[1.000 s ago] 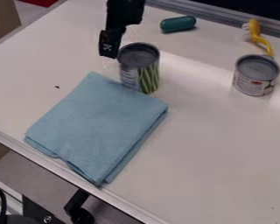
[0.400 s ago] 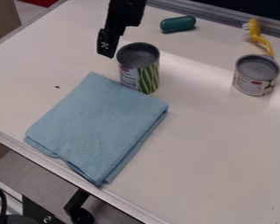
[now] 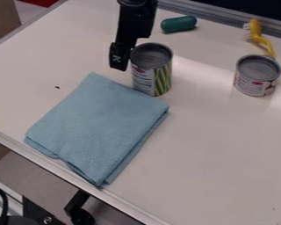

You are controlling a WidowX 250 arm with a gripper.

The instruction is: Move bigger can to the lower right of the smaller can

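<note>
- As the smaller can [image 3: 257, 83] is being used as the landmark, it is being recorded upright on the white table [image 3: 213, 154], with its grey top being exposed to view.
- The bigger can [image 3: 153, 79] is being found upright, well apart to the left of the smaller can; the required lower-right position is not being occupied by it.
- The black gripper [image 3: 120, 59] is being observed to the left of the smaller can, farther out than the bigger can; whether it is being held open or closed cannot be told.
- The folded blue cloth [image 3: 99, 127] is being noted flat, to the lower left of the smaller can.
- The yellow brush [image 3: 256, 28] is being listed just above the smaller can.
- The green capsule-shaped object [image 3: 178, 24] is being logged on its side, to the upper left of the smaller can.
</note>
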